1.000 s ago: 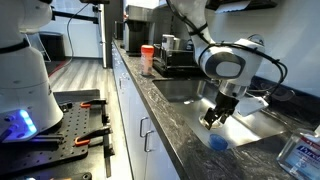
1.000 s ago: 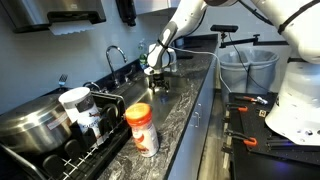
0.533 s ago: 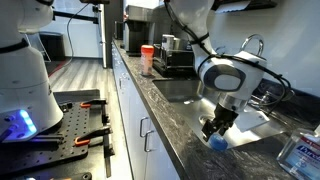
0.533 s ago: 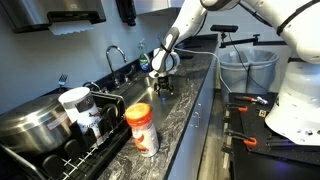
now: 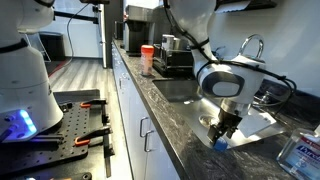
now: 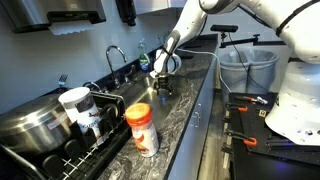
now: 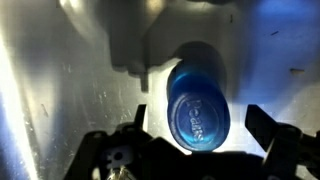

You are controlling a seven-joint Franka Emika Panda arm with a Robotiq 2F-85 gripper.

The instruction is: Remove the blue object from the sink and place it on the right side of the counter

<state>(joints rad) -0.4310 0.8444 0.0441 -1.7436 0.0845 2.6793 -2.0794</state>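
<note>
The blue object [image 7: 197,105] is a small round light-blue item with faint raised lettering, lying on the steel floor of the sink [image 7: 60,90]. In the wrist view my gripper [image 7: 200,128] is open, its two dark fingers on either side of the object with gaps between. In an exterior view the gripper [image 5: 222,135] reaches down into the sink [image 5: 255,122] right over the blue object [image 5: 220,144]. In an exterior view the gripper [image 6: 160,88] is low at the sink, and the object is faintly visible. The dark veined counter [image 5: 170,118] runs alongside.
A chrome gooseneck faucet [image 5: 250,45] stands behind the sink. A clear bottle with a blue-and-white label [image 5: 300,150] stands at the near end. An orange-lidded jar [image 6: 140,128], a white cup [image 6: 75,100] and a steel pot [image 6: 30,125] sit further along the counter.
The gripper has moved down into the sink and closer to the blue object, ending with its open fingers around it. The blue object has not moved.
</note>
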